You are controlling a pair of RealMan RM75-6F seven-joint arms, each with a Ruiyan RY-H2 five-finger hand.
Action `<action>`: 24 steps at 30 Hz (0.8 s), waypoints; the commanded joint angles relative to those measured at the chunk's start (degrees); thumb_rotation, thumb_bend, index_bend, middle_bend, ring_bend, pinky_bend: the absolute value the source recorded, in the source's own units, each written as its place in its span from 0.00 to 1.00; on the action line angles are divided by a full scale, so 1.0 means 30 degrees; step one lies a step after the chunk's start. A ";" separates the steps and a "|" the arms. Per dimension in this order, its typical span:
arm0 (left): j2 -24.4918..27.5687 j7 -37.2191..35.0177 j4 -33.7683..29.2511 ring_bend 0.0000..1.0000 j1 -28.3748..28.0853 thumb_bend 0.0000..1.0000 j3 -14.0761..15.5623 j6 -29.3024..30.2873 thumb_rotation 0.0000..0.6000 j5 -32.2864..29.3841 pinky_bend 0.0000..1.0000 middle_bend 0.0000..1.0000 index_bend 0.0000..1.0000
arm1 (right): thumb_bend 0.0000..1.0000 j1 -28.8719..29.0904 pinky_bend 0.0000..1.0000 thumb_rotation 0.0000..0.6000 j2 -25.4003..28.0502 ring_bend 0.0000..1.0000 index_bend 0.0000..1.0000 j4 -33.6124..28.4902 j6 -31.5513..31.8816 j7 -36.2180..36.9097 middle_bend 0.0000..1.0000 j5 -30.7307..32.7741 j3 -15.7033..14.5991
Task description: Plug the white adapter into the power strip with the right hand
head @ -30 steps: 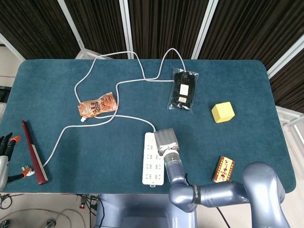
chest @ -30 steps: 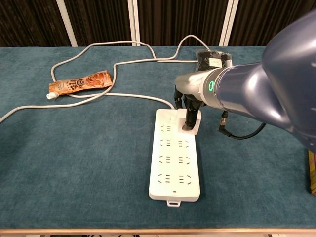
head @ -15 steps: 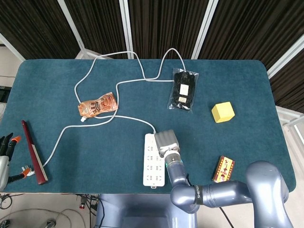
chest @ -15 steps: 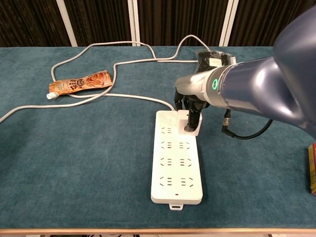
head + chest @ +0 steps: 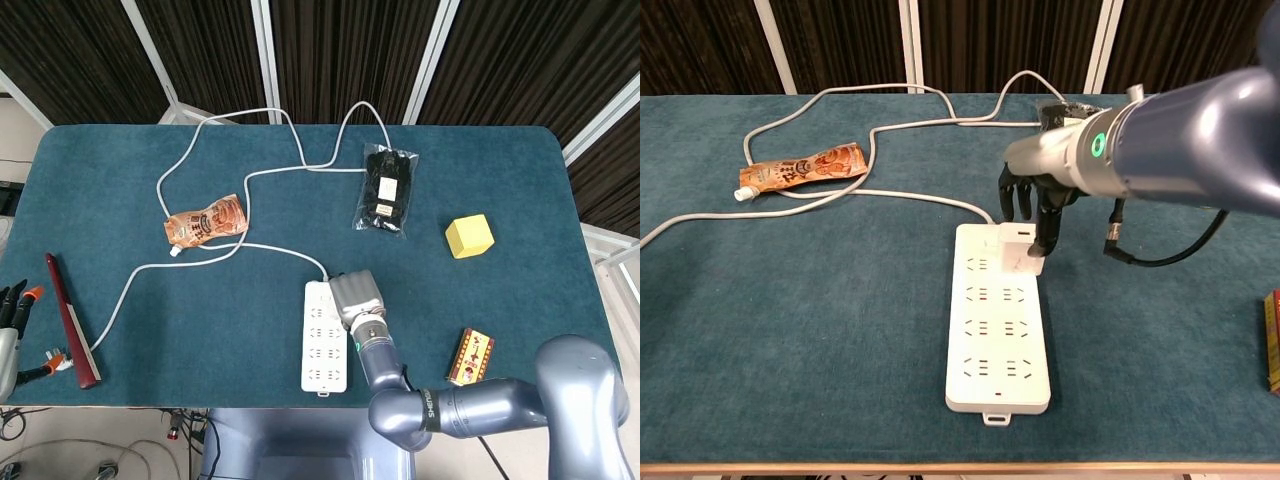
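white adapter (image 5: pixel 1023 256) seated upright in white power strip's (image 5: pixel 998 340) far end

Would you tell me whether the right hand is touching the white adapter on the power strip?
Touching. In the chest view, one finger of the right hand reaches down onto the white adapter, which sits at the far end of the power strip.

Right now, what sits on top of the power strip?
The white adapter stands at the power strip's far end, the right hand above it. Prongs are hidden.

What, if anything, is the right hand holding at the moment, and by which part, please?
The right hand touches the top of the white adapter seated in the power strip; whether it grips it cannot be told.
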 commanded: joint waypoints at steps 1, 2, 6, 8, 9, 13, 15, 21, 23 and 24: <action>0.0013 -0.0020 -0.0009 0.00 0.0018 0.10 -0.0007 0.0037 1.00 0.0002 0.00 0.00 0.13 | 0.36 -0.0502 1.00 1.00 0.1164 1.00 0.32 -0.0905 -0.0005 0.0739 0.29 -0.0490 0.0297; 0.0017 -0.0029 -0.0009 0.00 0.0025 0.10 -0.0011 0.0052 1.00 0.0001 0.00 0.00 0.13 | 0.36 -0.0638 1.00 1.00 0.1515 1.00 0.32 -0.1130 0.0046 0.0880 0.29 -0.0752 0.0299; 0.0015 -0.0023 -0.0022 0.00 0.0048 0.10 -0.0012 0.0105 1.00 0.0017 0.00 0.00 0.13 | 0.36 -0.1596 1.00 1.00 0.3650 1.00 0.31 -0.2506 0.0232 0.1591 0.29 -0.2218 -0.0076; 0.0020 -0.0026 -0.0036 0.00 0.0061 0.10 -0.0006 0.0136 1.00 0.0045 0.00 0.00 0.13 | 0.36 -0.2292 1.00 1.00 0.4983 0.99 0.31 -0.3378 0.0176 0.2160 0.29 -0.3053 -0.0337; 0.0018 -0.0028 -0.0040 0.00 0.0065 0.10 -0.0006 0.0146 1.00 0.0052 0.00 0.00 0.13 | 0.36 -0.2528 1.00 1.00 0.5388 0.98 0.31 -0.3634 0.0107 0.2397 0.29 -0.3345 -0.0416; 0.0008 0.0009 -0.0069 0.00 0.0094 0.10 -0.0001 0.0205 1.00 0.0070 0.00 0.00 0.13 | 0.36 -0.4485 0.98 1.00 0.7767 0.85 0.30 -0.5241 -0.0237 0.4751 0.28 -0.5327 -0.0743; -0.0006 0.0045 -0.0087 0.00 0.0110 0.10 0.0010 0.0248 1.00 0.0112 0.00 0.00 0.13 | 0.36 -0.5949 0.93 1.00 0.9041 0.74 0.30 -0.5938 -0.0908 0.6844 0.25 -0.7004 -0.1008; -0.0076 0.0228 -0.0116 0.00 0.0122 0.10 0.0057 0.0282 1.00 0.0194 0.00 0.00 0.13 | 0.36 -1.0557 0.62 1.00 1.1784 0.40 0.30 -0.6313 -0.3497 1.4116 0.11 -1.2689 -0.2080; -0.0094 0.0289 -0.0113 0.00 0.0129 0.10 0.0079 0.0278 1.00 0.0203 0.00 0.00 0.13 | 0.36 -1.2411 0.52 1.00 1.2245 0.32 0.30 -0.5632 -0.3817 1.6748 0.08 -1.5869 -0.2814; -0.0100 0.0316 -0.0116 0.00 0.0128 0.10 0.0081 0.0277 1.00 0.0203 0.00 0.00 0.13 | 0.36 -1.3317 0.47 1.00 1.2220 0.29 0.30 -0.5059 -0.3578 1.7887 0.07 -1.7755 -0.3273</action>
